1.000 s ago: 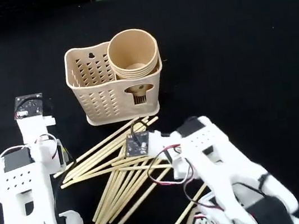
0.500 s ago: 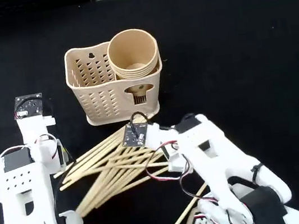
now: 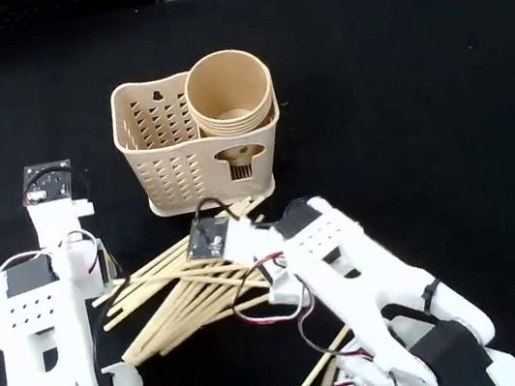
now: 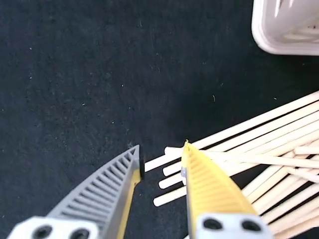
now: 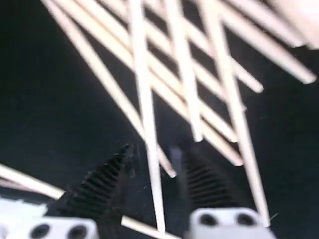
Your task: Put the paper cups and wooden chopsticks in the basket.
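A beige basket (image 3: pixel 173 157) stands at the back of the black table, with stacked paper cups (image 3: pixel 230 94) upright in its right compartment. Several wooden chopsticks (image 3: pixel 180 288) lie fanned on the cloth in front of it. My right arm (image 3: pixel 326 251) leans over the pile's right side. My right gripper (image 5: pixel 152 152) hangs open just above the pile, with one chopstick (image 5: pixel 147 119) running between its fingers. My left gripper (image 4: pixel 161 148) is open at the chopsticks' (image 4: pixel 239 144) left ends, one fingertip (image 4: pixel 185 147) over them. A basket corner (image 4: pixel 286 30) shows beyond it.
One stray chopstick (image 3: pixel 312 380) lies near the front edge between the arm bases. My left arm (image 3: pixel 47 285) stands at the left side of the table. Bare black cloth stretches to the right and behind the basket.
My right arm has moved left and toward the basket over the pile, pushing the chopsticks leftward into a tighter fan. The left arm has kept still.
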### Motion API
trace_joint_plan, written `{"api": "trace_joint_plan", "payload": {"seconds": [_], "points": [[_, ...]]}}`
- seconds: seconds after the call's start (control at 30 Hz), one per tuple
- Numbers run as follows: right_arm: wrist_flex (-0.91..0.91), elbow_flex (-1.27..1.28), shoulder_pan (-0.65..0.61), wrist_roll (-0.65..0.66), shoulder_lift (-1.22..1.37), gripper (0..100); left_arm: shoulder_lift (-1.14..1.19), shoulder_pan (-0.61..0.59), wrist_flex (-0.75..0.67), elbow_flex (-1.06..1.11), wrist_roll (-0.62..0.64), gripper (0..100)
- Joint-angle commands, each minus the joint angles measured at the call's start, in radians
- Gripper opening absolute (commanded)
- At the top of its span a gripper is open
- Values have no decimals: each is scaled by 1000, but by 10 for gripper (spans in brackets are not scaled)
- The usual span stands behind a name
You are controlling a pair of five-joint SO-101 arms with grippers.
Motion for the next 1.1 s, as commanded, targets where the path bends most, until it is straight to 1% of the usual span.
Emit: {"api": "trace_joint_plan", "payload": {"seconds": [0.0, 0.13, 0.27, 0.33, 0.4, 0.47, 0.53, 0.67, 0.87, 1.07], "points": [[52, -51, -3, 41, -45, 195, -9, -1, -11, -5, 8, 152], [146, -54, 84, 126, -157, 157, -9, -1, -9, -5, 8, 152], [265, -53, 255, 206, -289, 107, -9, -1, -9, -5, 8, 152], [325, -47, 348, 276, -332, 82, -9, -1, -12, -5, 8, 152], [344, -25, 437, 379, -348, 90, -9, -1, -15, -5, 8, 152], [342, 10, 499, 457, -348, 116, -9, -1, -15, -7, 8, 152], [342, 44, 516, 473, -348, 145, -9, 1, -15, -7, 8, 152], [327, 99, 519, 450, -348, 159, -9, 1, -15, -7, 9, 152], [213, 162, 519, 186, -348, 158, -9, 1, -15, -7, 9, 152], [193, 162, 512, 29, -348, 162, -9, 1, -17, -7, 9, 152]]}}
